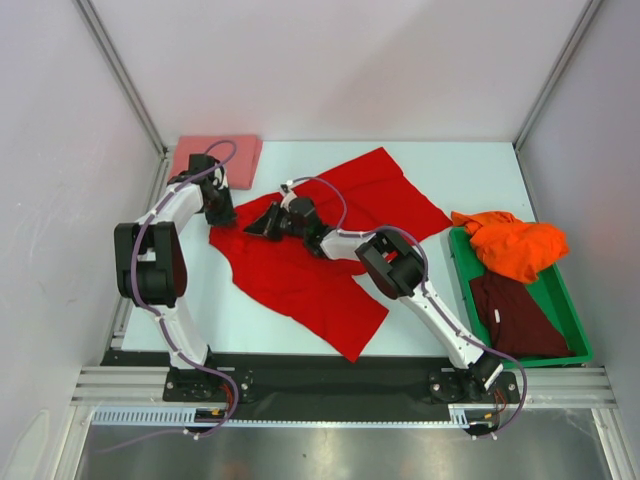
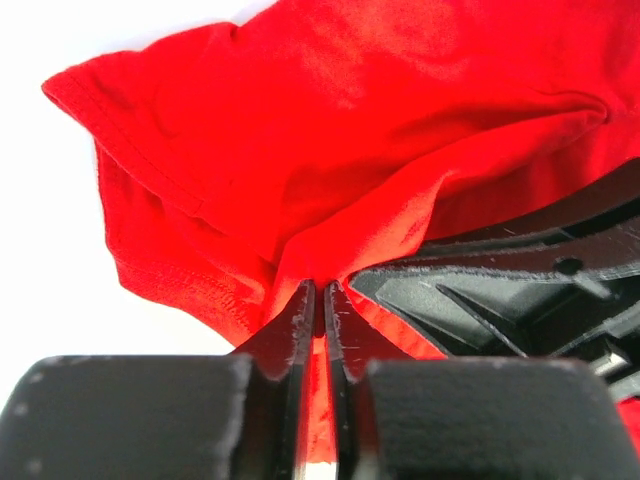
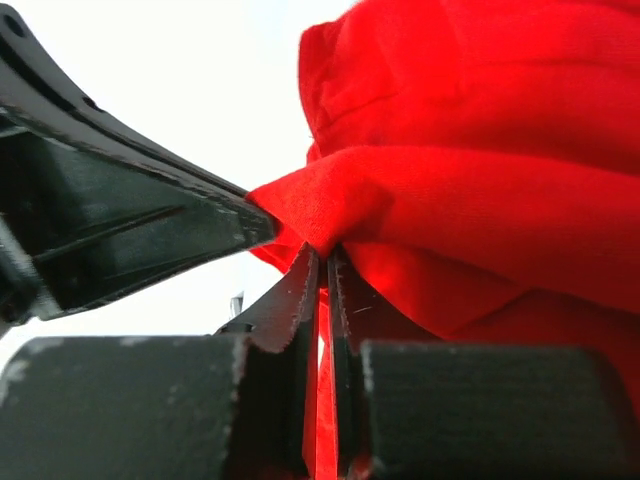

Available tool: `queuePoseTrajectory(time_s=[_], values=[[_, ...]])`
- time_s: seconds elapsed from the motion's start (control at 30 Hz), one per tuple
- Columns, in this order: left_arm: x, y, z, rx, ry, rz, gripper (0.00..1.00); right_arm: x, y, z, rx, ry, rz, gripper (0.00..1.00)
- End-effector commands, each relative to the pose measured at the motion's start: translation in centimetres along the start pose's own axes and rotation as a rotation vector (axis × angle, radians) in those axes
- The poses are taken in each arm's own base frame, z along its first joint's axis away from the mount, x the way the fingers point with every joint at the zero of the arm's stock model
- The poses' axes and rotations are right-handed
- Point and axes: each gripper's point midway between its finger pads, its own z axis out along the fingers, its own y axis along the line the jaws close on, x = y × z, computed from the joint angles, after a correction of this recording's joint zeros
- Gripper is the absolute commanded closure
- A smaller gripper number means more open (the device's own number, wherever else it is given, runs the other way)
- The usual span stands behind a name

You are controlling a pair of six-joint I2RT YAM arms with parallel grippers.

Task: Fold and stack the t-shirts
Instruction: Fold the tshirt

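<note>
The left claw [image 2: 320, 292] and right claw [image 3: 323, 260], side by side, each pinch shut on the red t-shirt [image 1: 330, 275] at its edge nearest the folded pink t-shirt [image 1: 215, 158], the cloth's length trailing diagonally away from it across the bench [image 1: 480, 170].

White arms [image 1: 178, 205] — black joints [image 1: 155, 265], purple cables [image 1: 131, 280].

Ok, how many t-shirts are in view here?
4: bright red cloth t-shirt mid-table, salmon-pink one far-left corner, orange one and dark maroon one in green plastic bin; others may hide beneath.
</note>
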Motion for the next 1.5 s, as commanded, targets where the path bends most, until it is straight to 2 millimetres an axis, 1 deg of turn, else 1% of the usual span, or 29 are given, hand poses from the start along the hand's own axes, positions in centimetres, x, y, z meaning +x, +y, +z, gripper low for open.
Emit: queuePoseTrajectory(time_s=[0.0,0.03,0.07,0.1,0.13,0.17,0.2,0.23,0.27,0.3,0.37,0.4,0.43,0.5,0.53,0.6,0.67,0.7,0.73,0.8,0.93,1.03,1.13,1.17,1.4,1.43,1.47], values=[[-1.2,-0.3,-2.0,-0.003,-0.076,0.003,0.85,-0.3,1.5,-0.8,-0.001,0.016,-0.026,0.96],[-1.2,-0.4,-2.2,-0.002,-0.080,0.006,0.81,0.1,1.1,-1.2,0.022,0.030,-0.026,0.96],[-1.2,-0.7,-2.8,0.004,-0.090,0.010,0.74,-0.1,1.7,-1.9,0.052,0.045,-0.032,0.97],[-0.9,-0.7,-2.9,0.004,-0.089,0.007,0.70,-0.1,1.6,-2.2,0.077,0.056,-0.031,0.98],[-0.4,-1.9,-3.1,0.019,-0.088,0.034,0.62,0.4,1.4,-2.7,0.104,0.077,-0.029,0.98],[-0.5,-2.3,-3.8,0.021,-0.109,0.041,0.57,0.8,1.0,-3.3,0.142,0.105,-0.029,0.98],[0.3,-2.5,-3.8,0.025,-0.098,0.040,0.53,0.7,2.2,-3.8,0.138,0.123,-0.037,0.98],[0.4,-3.1,-4.2,0.040,-0.110,0.048,0.50,0.9,2.0,-4.3,0.159,0.137,-0.040,0.98],[0.4,-3.5,-5.1,0.053,-0.131,0.053,0.47,1.3,1.6,-4.9,0.196,0.161,-0.040,0.98],[1.0,-3.6,-5.3,0.057,-0.129,0.051,0.46,1.3,2.4,-5.3,0.196,0.171,-0.050,0.98],[1.2,-4.2,-6.3,0.075,-0.149,0.062,0.46,1.8,2.3,-6.1,0.230,0.204,-0.048,0.98],[1.2,-4.5,-7.5,0.088,-0.176,0.068,0.45,1.8,2.4,-6.4,0.235,0.212,-0.062,0.98],[1.5,-4.8,-8.0,0.098,-0.180,0.073,0.44,1.6,2.9,-6.7,0.238,0.215,-0.067,0.98],[2.1,-5.3,-8.8,0.125,-0.184,0.084,0.44,1.7,2.8,-7.3,0.271,0.233,-0.078,0.97],[2.2,-5.5,-9.6,0.139,-0.199,0.087,0.44,1.8,2.7,-7.8,0.294,0.249,-0.074,0.97],[2.8,-5.7,-9.9,0.153,-0.198,0.085,0.44,2.0,2.4,-8.6,0.346,0.274,-0.063,0.95],[2.9,-5.8,-10.4,0.161,-0.208,0.083,0.44,2.2,1.7,-9.6,0.401,0.302,-0.066,0.94],[3.1,-5.8,-10.4,0.163,-0.208,0.079,0.44,2.0,2.0,-9.7,0.416,0.307,-0.075,0.94],[3.0,-6.0,-10.5,0.175,-0.212,0.075,0.43,2.2,1.4,-10.5,0.454,0.328,-0.070,0.93],[3.1,-6.2,-10.4,0.184,-0.208,0.070,0.43,1.9,1.7,-11.0,0.474,0.333,-0.079,0.92],[3.0,-6.7,-10.4,0.211,-0.206,0.067,0.43,1.6,1.4,-12.6,0.546,0.352,-0.103,0.92],[3.2,-6.7,-9.8,0.214,-0.191,0.064,0.43,1.3,1.5,-13.3,0.568,0.365,-0.128,0.91],[3.3,-6.7,-9.4,0.219,-0.178,0.065,0.43,0.8,1.9,-13.9,0.567,0.365,-0.136,0.91],[3.4,-6.8,-9.3,0.222,-0.174,0.065,0.43,0.5,2.3,-13.8,0.562,0.362,-0.149,0.91],[3.9,-6.7,-8.0,0.219,-0.138,0.060,0.43,-1.2,3.0,-14.4,0.563,0.359,-0.178,0.90],[3.9,-6.6,-7.8,0.217,-0.134,0.057,0.43,-1.3,2.5,-14.6,0.572,0.369,-0.177,0.90],[4.0,-6.6,-7.6,0.216,-0.131,0.054,0.43,-1.5,2.5,-14.7,0.569,0.373,-0.175,0.89]])
